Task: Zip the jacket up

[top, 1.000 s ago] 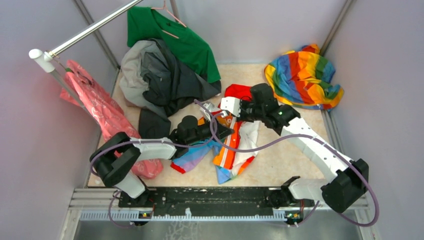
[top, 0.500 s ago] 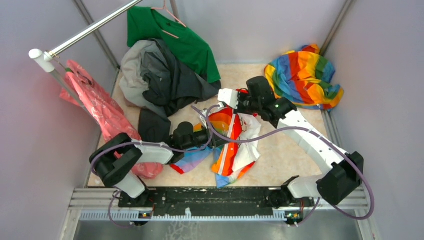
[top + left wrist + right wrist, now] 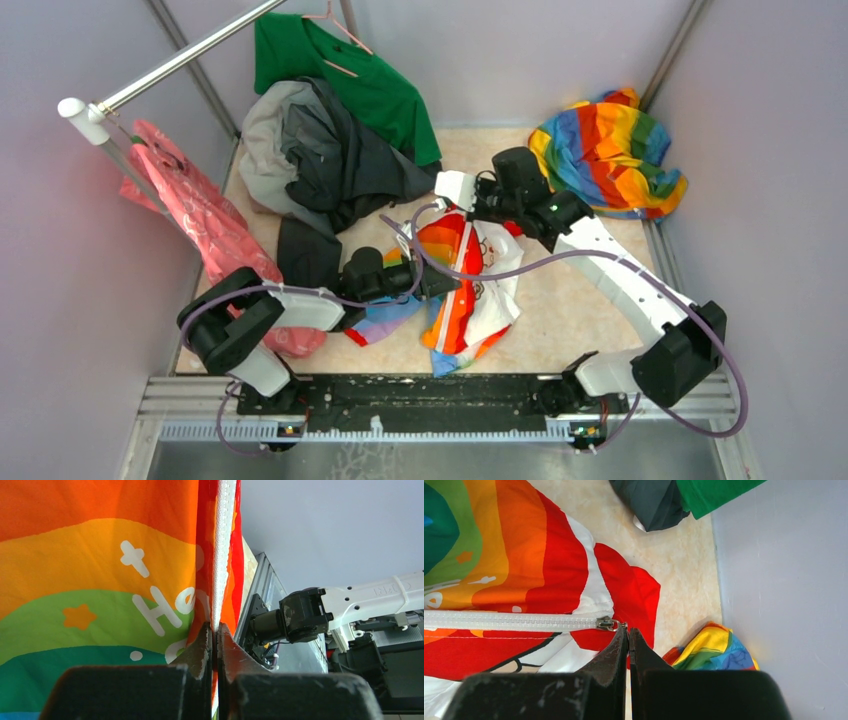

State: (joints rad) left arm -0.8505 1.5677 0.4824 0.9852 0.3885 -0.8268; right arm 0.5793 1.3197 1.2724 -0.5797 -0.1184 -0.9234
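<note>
The jacket (image 3: 478,285) lies stretched between my two grippers, its rainbow panel and white front up. My left gripper (image 3: 441,283) is shut on the jacket's front at the zipper, partway along it; in the left wrist view the white zipper teeth (image 3: 223,540) run straight up from the pinched jaws of the left gripper (image 3: 215,630), beside the rainbow panel (image 3: 100,570) with white lettering. My right gripper (image 3: 452,190) is shut at the far end. In the right wrist view the right gripper (image 3: 628,630) pinches the pull of the metal slider (image 3: 606,623), the closed zipper (image 3: 509,621) trailing left, the red hood (image 3: 631,592) just beyond.
A dark grey garment (image 3: 330,160) and a green shirt (image 3: 350,70) are heaped at the back left under a metal rail (image 3: 180,60). A pink bag (image 3: 200,225) hangs at the left. An all-rainbow cloth (image 3: 605,150) lies in the back right corner by the wall.
My right gripper has moved toward the back with the slider, pulling the jacket taut and its front flatter. My left gripper has shifted slightly nearer, still holding the jacket's front at the zipper.
</note>
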